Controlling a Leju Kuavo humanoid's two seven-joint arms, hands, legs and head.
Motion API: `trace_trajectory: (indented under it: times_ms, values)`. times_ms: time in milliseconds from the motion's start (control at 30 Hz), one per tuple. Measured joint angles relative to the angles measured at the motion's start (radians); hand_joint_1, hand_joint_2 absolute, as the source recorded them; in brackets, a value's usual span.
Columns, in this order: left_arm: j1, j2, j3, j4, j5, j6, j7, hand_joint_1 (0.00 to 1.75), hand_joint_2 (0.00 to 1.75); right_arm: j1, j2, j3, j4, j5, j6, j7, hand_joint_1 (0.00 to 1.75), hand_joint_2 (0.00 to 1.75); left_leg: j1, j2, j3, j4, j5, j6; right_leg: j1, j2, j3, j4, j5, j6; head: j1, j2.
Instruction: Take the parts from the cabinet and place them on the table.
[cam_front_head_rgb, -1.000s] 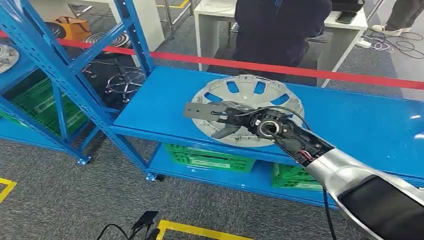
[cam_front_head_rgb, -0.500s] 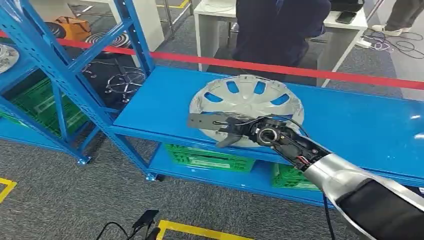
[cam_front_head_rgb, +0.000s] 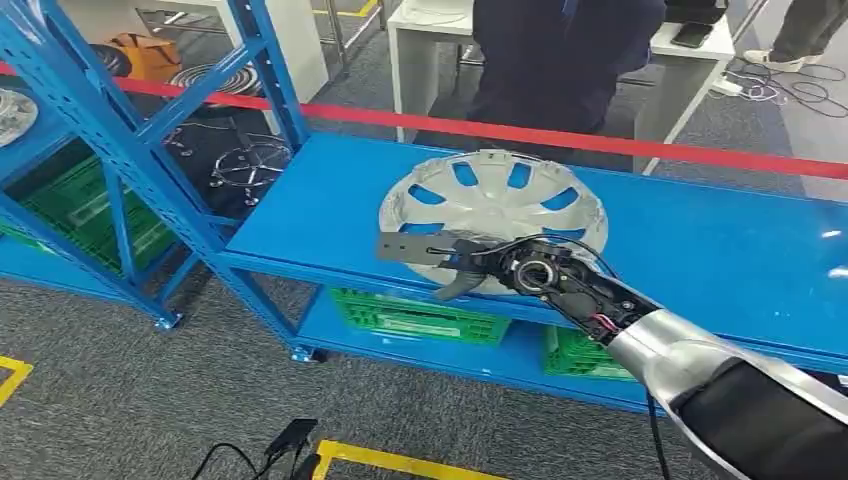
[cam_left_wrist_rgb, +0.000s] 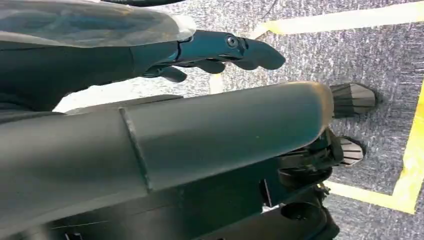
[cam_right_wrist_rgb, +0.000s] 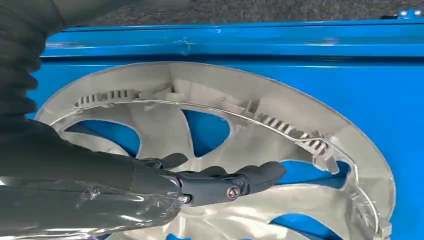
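Ribbing inside wheel cover (cam_right_wrist_rgb: 280, 120) shows from right wrist, beyond right robot hand (cam_right_wrist_rgb: 210, 180).

The right hand (cam_right_wrist_rgb: 200, 182) hovers with fingers (cam_right_wrist_rgb: 260, 172) extended over the grey hubcap (cam_right_wrist_rgb: 300, 165), which lies inner side up on the blue shelf (cam_right_wrist_rgb: 350, 65).

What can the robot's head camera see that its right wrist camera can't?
Head view alone: the red tape, green crates under the shelf, and a person standing behind. Right wrist view alone: the ribbed clips inside the wheel cover's rim. Both: the silver wheel cover lying on the blue shelf, with the right hand over it.
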Motion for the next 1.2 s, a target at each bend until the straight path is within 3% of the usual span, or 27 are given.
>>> trace_trajectory:
  times_ms: [767,1200]
  values:
    - [0.0,0.0,0.0,0.0,0.02,0.003,-0.004,0.0,0.0,0.02,-0.006,0.025,0.028,0.029,0.015,0.003,0.0,1.75,0.0,0.0,0.0,0.0,0.0,0.0,0.0,0.0,0.0,0.0,0.0,0.0,0.0,0.0]
    - [0.004,0.005,0.0,0.0,0.034,0.002,-0.019,0.0,0.0,0.023,-0.047,0.051,0.06,0.059,0.03,0.038,0.0,1.75,0.0,0.0,0.0,0.0,0.0,0.0,0.0,0.0,0.0,0.0,0.0,0.0,0.0,0.0]
